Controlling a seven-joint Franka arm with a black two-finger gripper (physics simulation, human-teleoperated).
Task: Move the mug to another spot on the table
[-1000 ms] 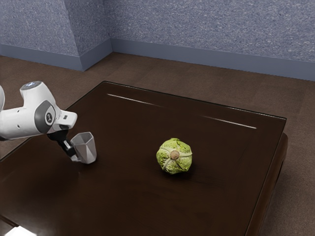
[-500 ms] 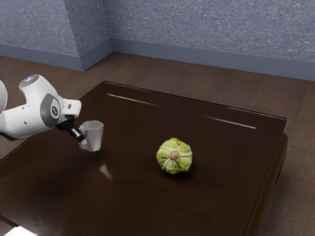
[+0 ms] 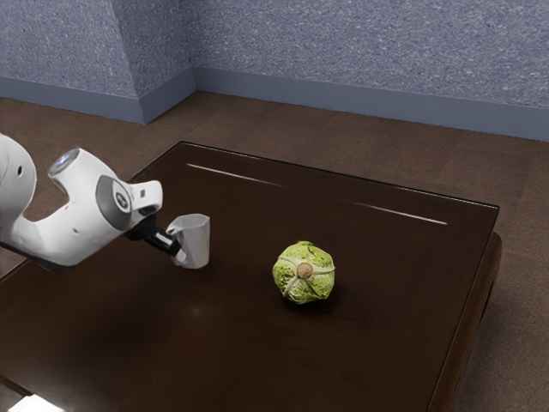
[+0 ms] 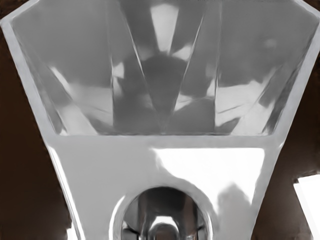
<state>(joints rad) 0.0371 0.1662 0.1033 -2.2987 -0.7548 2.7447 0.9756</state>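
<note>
A grey faceted mug point(image 3: 193, 239) hangs above the dark wooden table point(image 3: 360, 249), tilted with its mouth toward the arm. My black gripper point(image 3: 174, 244) is shut on the mug at its arm-side edge, by the handle. In the wrist view the mug point(image 4: 160, 90) sits directly under my hand, its open hexagonal mouth facing the camera and its round handle loop point(image 4: 162, 212) closest to the hand. The mug is lifted clear of the tabletop, left of the table's middle in the exterior view.
A green cabbage point(image 3: 304, 272) rests on the table near its middle, to the exterior view's right of the mug. The table's near edge runs along the exterior view's right and bottom. Brown carpet and a blue-grey wall surround it.
My arm has carried the mug up off the table and toward the exterior view's right, closer to the cabbage. The mug has tipped further over as my hand turned.
</note>
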